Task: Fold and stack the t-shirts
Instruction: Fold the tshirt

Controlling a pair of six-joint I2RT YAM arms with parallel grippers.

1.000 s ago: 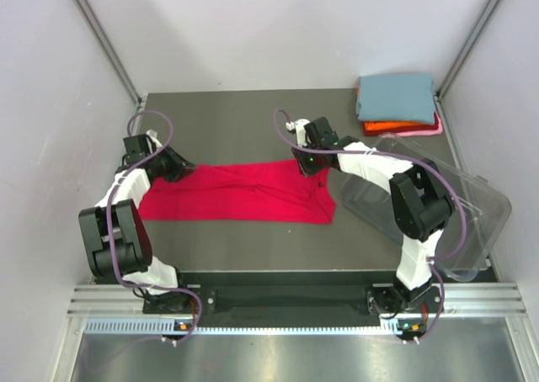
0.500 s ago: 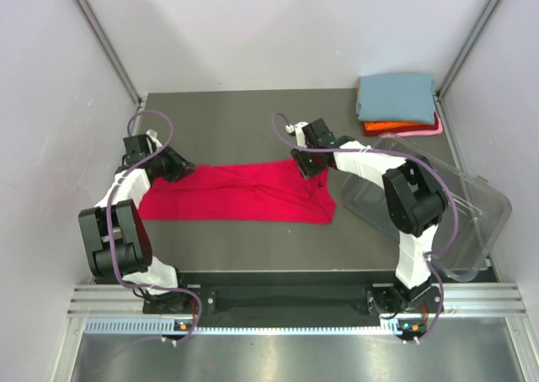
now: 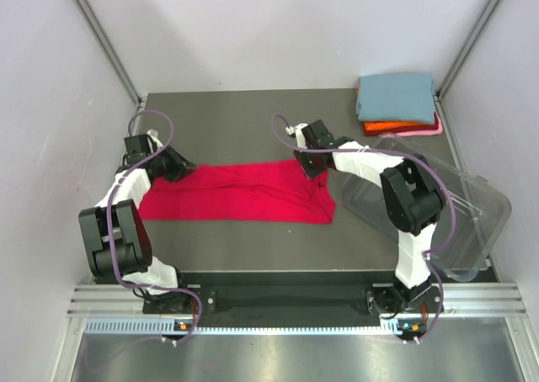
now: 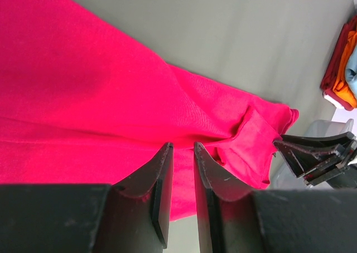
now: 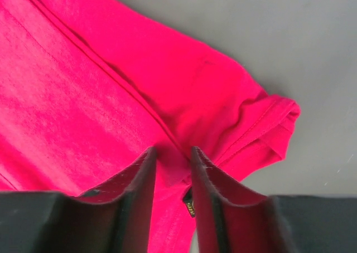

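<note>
The crimson red t-shirt [image 3: 244, 195] lies on the dark table as a long folded strip. My left gripper [image 3: 175, 170] is raised at its far left corner, and in the left wrist view [image 4: 181, 146] the jaws stand narrowly apart, pinching the cloth [image 4: 100, 91] where a crease runs into the tips. My right gripper [image 3: 313, 167] is at the far right corner, its jaws [image 5: 172, 150] slightly open at the red cloth [image 5: 83, 97] near the label. The blue-grey shirt [image 3: 396, 96] lies folded on the orange [image 3: 392, 128] and pale pink [image 3: 424, 132] ones at the back right.
A clear plastic tub [image 3: 446, 209] lies tilted at the right, close beside the right arm. Grey walls enclose the table on three sides. The folded stack [image 4: 343, 69] and the other gripper [image 4: 315, 152] show at the right of the left wrist view.
The right arm's elbow has swung slightly left and its gripper has edged a little along the shirt's far edge. The left arm and the shirt stay as they were.
</note>
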